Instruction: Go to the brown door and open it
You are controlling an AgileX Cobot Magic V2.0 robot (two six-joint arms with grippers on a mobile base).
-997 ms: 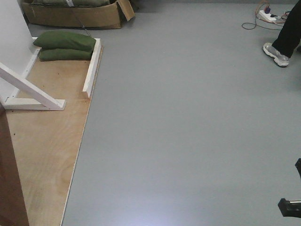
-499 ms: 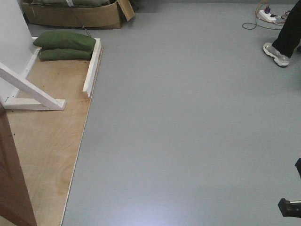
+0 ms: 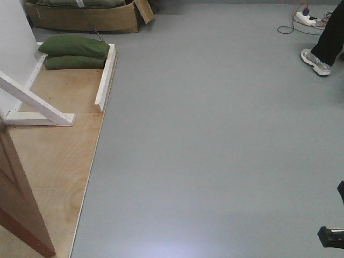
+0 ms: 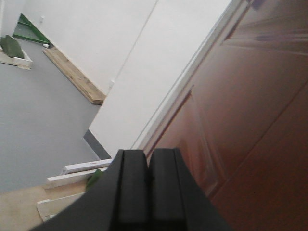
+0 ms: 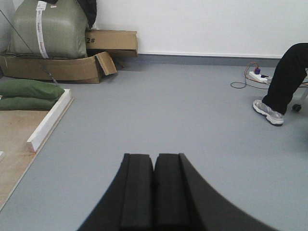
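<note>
The brown door (image 3: 19,199) is a reddish-brown wooden panel at the bottom left of the front view, its lower edge swung out over the plywood floor board (image 3: 59,161). In the left wrist view the door (image 4: 250,110) fills the right side, with recessed panel moulding, next to a white frame. Its lock plate and keys are out of view. My left gripper (image 4: 147,156) is shut and empty, close in front of the door. My right gripper (image 5: 154,159) is shut and empty over the grey floor; a black part of it shows at the front view's right edge (image 3: 330,236).
Green sandbags (image 3: 72,52) lie in a white timber frame (image 3: 105,75) on the plywood. A cardboard box (image 3: 86,19) stands at the back left. A person's leg and shoe (image 3: 317,62) and a power strip (image 3: 306,18) are at the back right.
The brown door has swung further into the front view, its bottom edge moving right over the plywood. The right gripper part has not moved.
</note>
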